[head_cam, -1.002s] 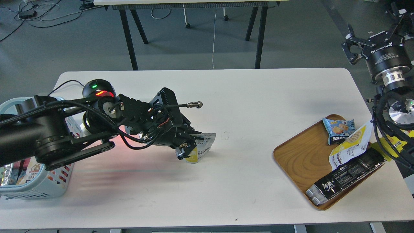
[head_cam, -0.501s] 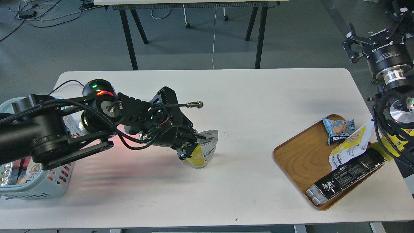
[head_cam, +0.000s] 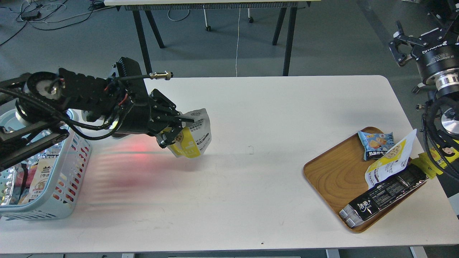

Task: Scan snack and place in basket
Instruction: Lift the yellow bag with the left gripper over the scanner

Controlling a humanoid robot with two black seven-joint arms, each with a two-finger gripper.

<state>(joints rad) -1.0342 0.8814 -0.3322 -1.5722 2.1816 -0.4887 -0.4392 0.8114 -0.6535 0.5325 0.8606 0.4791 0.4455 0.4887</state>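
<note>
My left gripper (head_cam: 175, 130) is shut on the snack (head_cam: 195, 138), a small yellow pouch whose white-silver back with dark print faces me. It holds the pouch in the air above the left middle of the white table (head_cam: 251, 186). The basket (head_cam: 57, 186), light blue with slotted sides, stands at the table's left edge, left of and below the gripper, with several packets inside. My right gripper (head_cam: 407, 44) is up at the far right, off the table, with its fingers spread and nothing in them.
A wooden tray (head_cam: 333, 175) at the right holds a small blue packet (head_cam: 375, 144), a larger yellow-and-white pouch (head_cam: 389, 161) and a long black packet (head_cam: 383, 195). A red glow lies on the table (head_cam: 136, 150) beneath my left arm. Table legs stand beyond the far edge.
My left gripper has lifted the snack off the table and carried it up and to the left, toward the basket. The right gripper has drifted slightly right and up.
</note>
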